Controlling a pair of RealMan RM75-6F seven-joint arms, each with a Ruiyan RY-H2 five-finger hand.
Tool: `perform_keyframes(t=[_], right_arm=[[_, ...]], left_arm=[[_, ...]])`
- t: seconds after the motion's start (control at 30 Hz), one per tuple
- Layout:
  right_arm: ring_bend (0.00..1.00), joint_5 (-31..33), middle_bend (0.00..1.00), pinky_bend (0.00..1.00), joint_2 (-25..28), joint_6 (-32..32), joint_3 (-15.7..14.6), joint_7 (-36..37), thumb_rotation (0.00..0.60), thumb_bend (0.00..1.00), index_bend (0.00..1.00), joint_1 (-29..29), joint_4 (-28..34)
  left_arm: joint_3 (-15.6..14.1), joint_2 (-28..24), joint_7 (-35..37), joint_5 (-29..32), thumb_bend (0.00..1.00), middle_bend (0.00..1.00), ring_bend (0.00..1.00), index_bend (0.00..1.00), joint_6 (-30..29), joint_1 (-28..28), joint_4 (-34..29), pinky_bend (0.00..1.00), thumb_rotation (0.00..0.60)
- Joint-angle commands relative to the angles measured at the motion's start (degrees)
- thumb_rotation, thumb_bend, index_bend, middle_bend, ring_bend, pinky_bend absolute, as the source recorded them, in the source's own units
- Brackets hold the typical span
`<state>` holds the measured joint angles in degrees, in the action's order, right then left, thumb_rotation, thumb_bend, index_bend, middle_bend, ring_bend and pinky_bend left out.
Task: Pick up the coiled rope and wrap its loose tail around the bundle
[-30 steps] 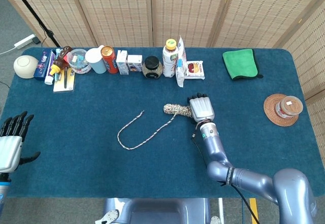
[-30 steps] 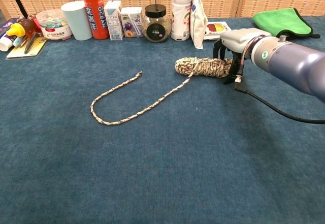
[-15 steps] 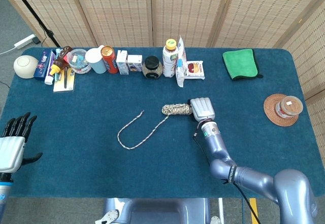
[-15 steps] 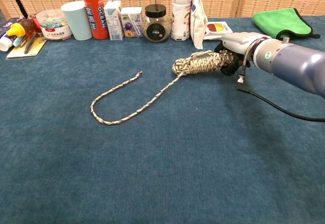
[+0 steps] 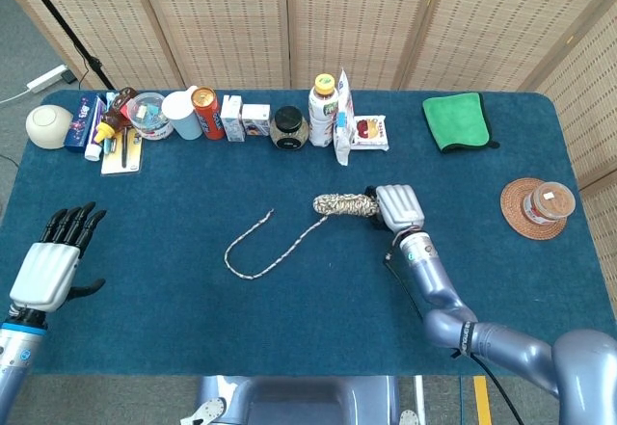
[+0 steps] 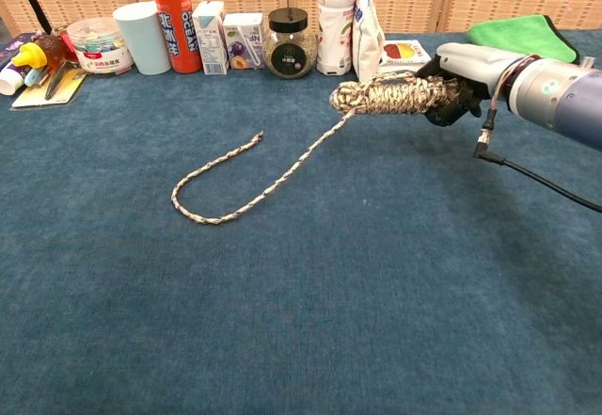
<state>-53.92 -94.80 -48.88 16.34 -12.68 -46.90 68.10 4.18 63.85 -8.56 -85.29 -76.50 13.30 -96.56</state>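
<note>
The rope bundle (image 6: 384, 95) is lifted off the bench, gripped at its right end by the right hand (image 6: 458, 70), whose fingers (image 6: 442, 104) are wrapped around it. Its loose tail (image 6: 246, 176) slopes down from the bundle's left end and lies on the blue bench (image 6: 301, 302) in a hook shape. The chest view shows the bundle clear of the cloth; the head view alone shows the left hand (image 5: 48, 269) near the bench's left edge, holding nothing, fingers (image 5: 73, 224) straight and apart. A row of bottles, cartons, a red can (image 6: 173, 11) and a jar (image 6: 288, 43) lines the far edge, with a green cloth (image 5: 456, 119) to the right. Woven folding screens (image 5: 289, 20) stand behind.
</note>
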Motion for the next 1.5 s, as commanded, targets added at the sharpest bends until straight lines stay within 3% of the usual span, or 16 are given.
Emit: perform_keyframes(t=[0.03, 0.23, 0.33, 0.57, 0.87, 1.13, 1.5], right_arm=[[0.47, -2.00, 0.59, 0.69, 1.66, -0.07, 0.09, 2.35, 0.600, 0.69, 0.60, 1.13, 1.40], [0.47, -3.63, 0.59, 0.69, 4.23, -0.54, -0.39, 4.11, 0.600, 0.69, 0.60, 2.39, 4.40], [0.47, -4.85, 0.59, 0.69, 5.30, -1.33, -1.06, 4.27, 0.600, 0.69, 0.60, 3.08, 5.54], [0.47, -6.15, 0.59, 0.69, 6.58, -2.51, -1.88, 4.55, 0.600, 0.69, 0.60, 4.13, 7.13], [0.47, -6.01, 0.59, 0.69, 7.39, -3.52, -1.85, 3.66, 0.600, 0.69, 0.60, 4.53, 8.32], [0.47, -5.54, 0.59, 0.69, 7.65, -3.83, -2.00, 3.31, 0.600, 0.69, 0.60, 4.93, 8.54], [0.47, -4.59, 0.59, 0.69, 8.14, -3.90, -1.82, 2.95, 0.600, 0.69, 0.60, 5.21, 8.83]], left_arm=[[0.32, 0.25, -0.11, -0.25, 0.01, 0.00, 0.00, 0.00, -0.74, 0.12, -0.03, 0.00, 0.600], [0.42, 1.54, -0.57, -3.39, 0.01, 0.00, 0.00, 0.00, 0.64, 2.74, 3.55, 0.00, 0.600], [-0.12, 3.01, 2.38, -8.49, 0.04, 0.00, 0.00, 0.00, 2.60, 6.27, 8.96, 0.00, 0.600], [-0.89, 7.33, 9.86, -13.64, 0.18, 0.00, 0.00, 0.20, 7.30, 13.39, 18.75, 0.00, 0.600], [-2.18, 13.32, 10.30, -15.63, 0.27, 0.00, 0.00, 0.28, 12.03, 19.17, 24.78, 0.00, 0.600], [-2.80, 18.25, 8.48, -15.76, 0.27, 0.00, 0.00, 0.30, 14.87, 22.73, 27.60, 0.00, 0.600], [-3.58, 21.83, 5.90, -12.20, 0.30, 0.00, 0.00, 0.33, 21.66, 26.13, 25.01, 0.00, 0.600]])
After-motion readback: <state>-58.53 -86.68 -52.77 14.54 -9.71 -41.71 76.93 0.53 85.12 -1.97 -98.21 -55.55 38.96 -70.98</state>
